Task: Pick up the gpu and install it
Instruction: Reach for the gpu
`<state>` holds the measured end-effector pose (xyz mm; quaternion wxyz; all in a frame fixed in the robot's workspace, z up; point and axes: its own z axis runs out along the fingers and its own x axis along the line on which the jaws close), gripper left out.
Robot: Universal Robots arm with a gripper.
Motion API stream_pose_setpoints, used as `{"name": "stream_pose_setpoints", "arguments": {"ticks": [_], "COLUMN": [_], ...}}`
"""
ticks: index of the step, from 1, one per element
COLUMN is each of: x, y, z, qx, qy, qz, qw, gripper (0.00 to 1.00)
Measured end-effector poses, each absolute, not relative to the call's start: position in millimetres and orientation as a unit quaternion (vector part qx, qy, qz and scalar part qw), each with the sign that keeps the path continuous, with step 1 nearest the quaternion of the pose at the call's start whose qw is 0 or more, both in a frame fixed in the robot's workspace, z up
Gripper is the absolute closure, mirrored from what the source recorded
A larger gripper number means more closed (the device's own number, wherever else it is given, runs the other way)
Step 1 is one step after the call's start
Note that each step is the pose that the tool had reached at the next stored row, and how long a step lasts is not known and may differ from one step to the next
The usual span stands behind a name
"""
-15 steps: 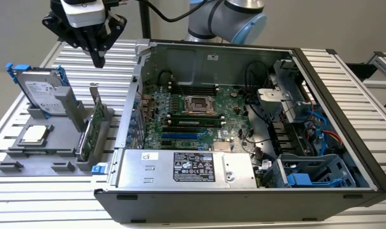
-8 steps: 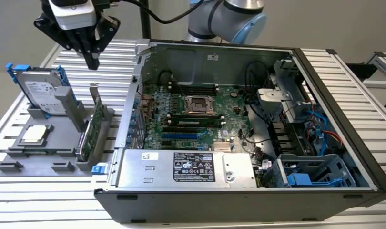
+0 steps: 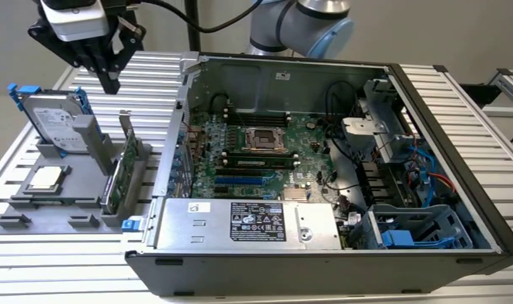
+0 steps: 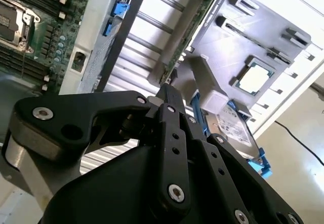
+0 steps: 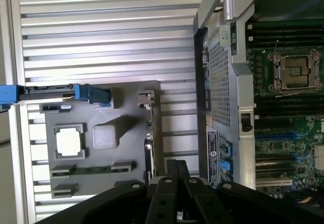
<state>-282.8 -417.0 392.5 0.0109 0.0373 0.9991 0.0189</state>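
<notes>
Here's the setting: a wide table [image 3: 459, 95] topped with silver ribbed slats in long parallel grooves, and bright glare slides along them in the first wrist view. Behind it stands a plain pale grey wall [image 3: 425, 31], evenly lit. The light is bright, the shadows dark in the first wrist view. Past the table's edge in the second wrist view there's a beige floor [image 4: 304, 183], with 1 black cable [image 4: 298, 140] trailing across it.

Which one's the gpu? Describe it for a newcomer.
To the exterior view's left of the open computer case sits a grey tray. The gpu stands on edge along the tray's side nearest the case. Unlike the blue-railed hard drive and flat square CPU chip, it is a thin green card with a silver bracket.
</notes>
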Motion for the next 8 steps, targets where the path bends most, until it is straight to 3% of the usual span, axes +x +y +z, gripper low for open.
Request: {"name": "stream_pose_setpoints", "arguments": {"ticks": [8], "x": [-299], "y": [-420], "z": [392], "qx": [0.038], "qy": [0.999], "qz": [0.019], "qw": [0.011], "gripper": [1.0]}}
